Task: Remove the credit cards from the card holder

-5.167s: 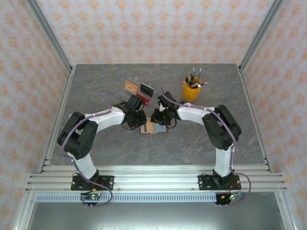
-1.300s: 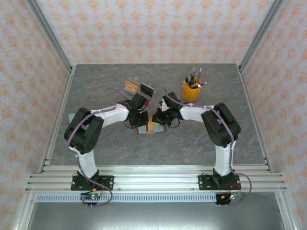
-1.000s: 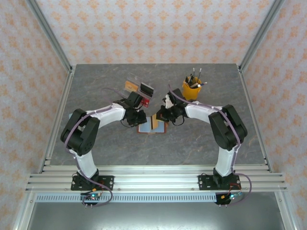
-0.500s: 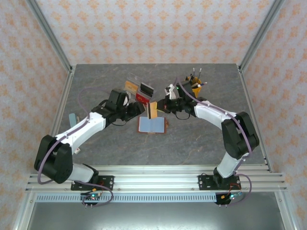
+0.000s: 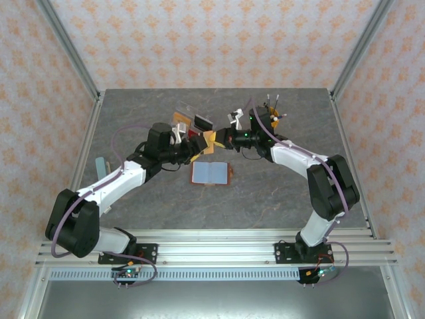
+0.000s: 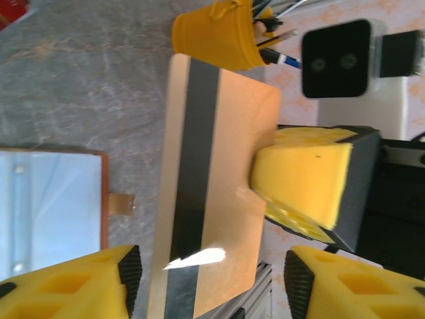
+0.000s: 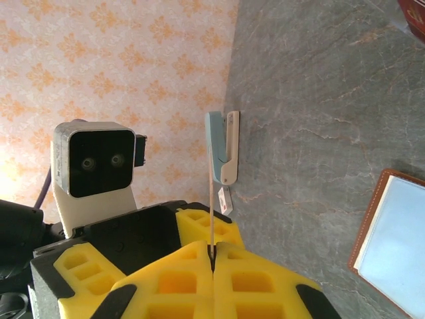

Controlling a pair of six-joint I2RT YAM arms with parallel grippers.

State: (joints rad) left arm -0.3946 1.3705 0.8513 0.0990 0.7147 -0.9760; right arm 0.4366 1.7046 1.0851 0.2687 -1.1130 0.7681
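Observation:
The reddish-brown card holder lies open on the grey table, pale blue pockets up; its edge shows in the wrist views. One of the credit cards, orange with a black stripe, hangs in the air behind the holder. My right gripper is shut on one end of the card, seen edge-on. My left gripper is open, its fingers either side of the card's other end with small gaps.
A clear acrylic stand with cards stands behind the left gripper. A yellow cup of pens sits at the back right. A pale blue and white object lies at the table's left edge.
The right gripper has lifted the orange card out of the holder and carried it back. The left gripper let go at the holder, opened, rose, then closed in around the card.

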